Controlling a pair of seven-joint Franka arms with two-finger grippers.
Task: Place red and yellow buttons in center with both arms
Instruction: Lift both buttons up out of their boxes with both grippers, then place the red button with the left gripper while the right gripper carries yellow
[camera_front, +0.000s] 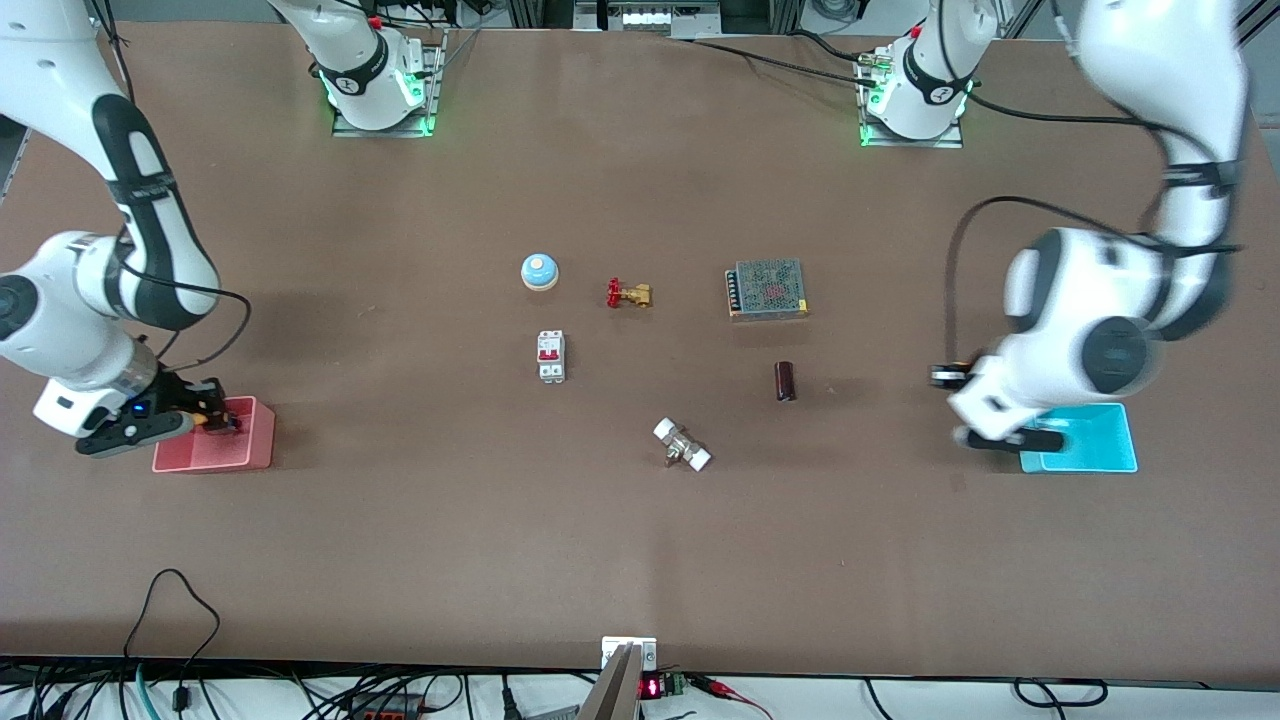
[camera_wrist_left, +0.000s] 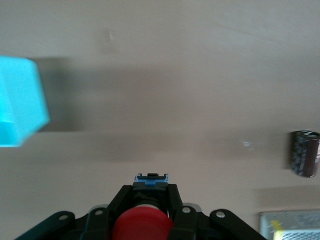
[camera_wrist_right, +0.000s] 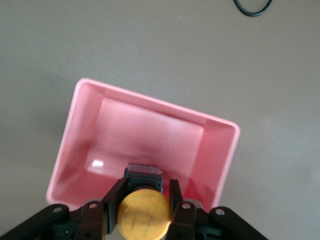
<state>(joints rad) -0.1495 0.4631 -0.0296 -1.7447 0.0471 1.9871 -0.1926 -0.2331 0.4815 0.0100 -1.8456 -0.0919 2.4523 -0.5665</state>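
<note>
Front view shows my right gripper (camera_front: 215, 420), clamping the yellow button (camera_wrist_right: 144, 216), over the pink bin (camera_front: 255, 452); my left gripper (camera_wrist_left: 150, 210), clamping the red button (camera_wrist_left: 141, 225), beside the cyan bin (camera_front: 1110, 445); table centre (camera_front: 640, 370) lies between them

Front: high, facing the robots, whole tabletop (camera_front: 400, 560) | Left wrist: low over tabletop beside cyan bin (camera_wrist_left: 20, 102) | Right wrist: close above pink bin (camera_wrist_right: 150, 135) | Shared: both bins appear in front view.
</note>
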